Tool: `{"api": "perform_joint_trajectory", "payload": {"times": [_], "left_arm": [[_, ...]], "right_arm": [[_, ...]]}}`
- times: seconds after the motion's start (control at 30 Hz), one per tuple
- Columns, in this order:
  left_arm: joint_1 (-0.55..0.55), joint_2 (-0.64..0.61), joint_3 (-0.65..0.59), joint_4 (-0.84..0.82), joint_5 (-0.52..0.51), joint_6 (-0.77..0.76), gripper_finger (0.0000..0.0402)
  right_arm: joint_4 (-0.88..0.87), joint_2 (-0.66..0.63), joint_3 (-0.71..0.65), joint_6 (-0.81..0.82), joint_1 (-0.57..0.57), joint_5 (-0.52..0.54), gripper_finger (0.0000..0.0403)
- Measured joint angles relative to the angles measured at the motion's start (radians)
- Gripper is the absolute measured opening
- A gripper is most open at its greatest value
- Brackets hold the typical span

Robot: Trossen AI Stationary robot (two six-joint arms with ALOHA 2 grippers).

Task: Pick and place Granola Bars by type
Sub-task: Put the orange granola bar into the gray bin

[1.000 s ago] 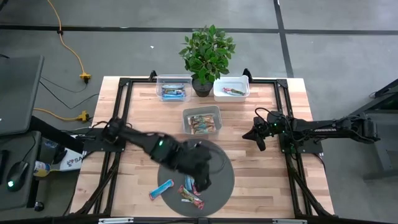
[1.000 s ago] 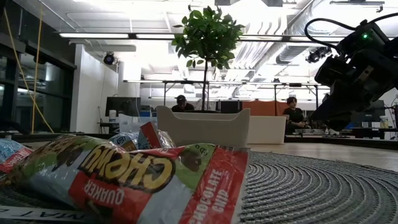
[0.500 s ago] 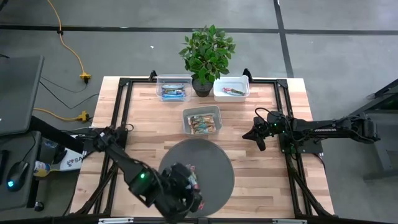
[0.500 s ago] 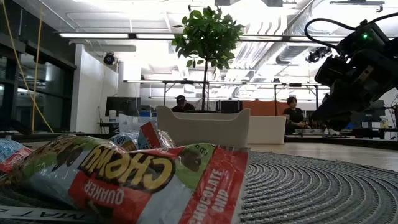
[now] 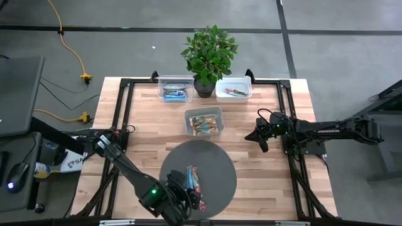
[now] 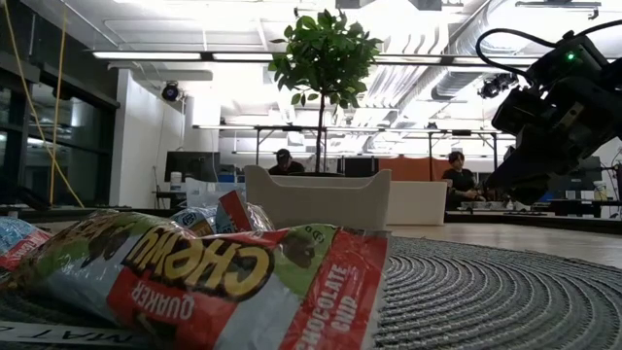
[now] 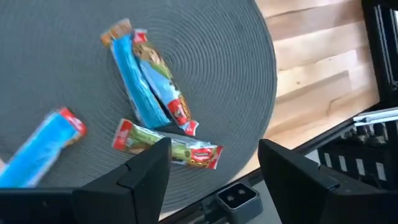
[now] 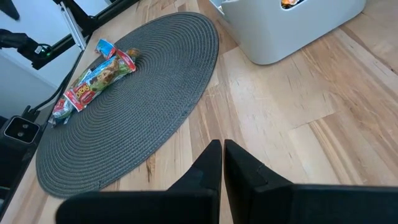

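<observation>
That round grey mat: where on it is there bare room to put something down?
The grey mat is bare across its far half and right side, toward the middle bin and the right hand. Its near edge is crowded: the granola bars lie there, with the open left hand beside them.

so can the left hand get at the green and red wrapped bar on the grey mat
Probably yes: the left hand is open right above the green and red wrapped bar on the grey woven mat, nothing between.
</observation>
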Motion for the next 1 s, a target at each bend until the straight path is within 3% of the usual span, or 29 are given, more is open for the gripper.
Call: {"api": "perform_joint_trajectory", "payload": {"times": [0.27, 0.7, 1.0], "left_arm": [[0.045, 0.0, -0.167, 0.205, 0.07, 0.009, 0.0236], [0.136, 0.0, -0.304, 0.246, 0.215, 0.065, 0.0236], [0.189, 0.0, -0.412, 0.37, 0.293, 0.092, 0.0236]], "right_arm": [[0.0, 0.0, 0.0, 0.0, 0.0, 0.0, 0.0], [0.0, 0.0, 0.0, 0.0, 0.0, 0.0, 0.0], [0.0, 0.0, 0.0, 0.0, 0.0, 0.0, 0.0]]}}
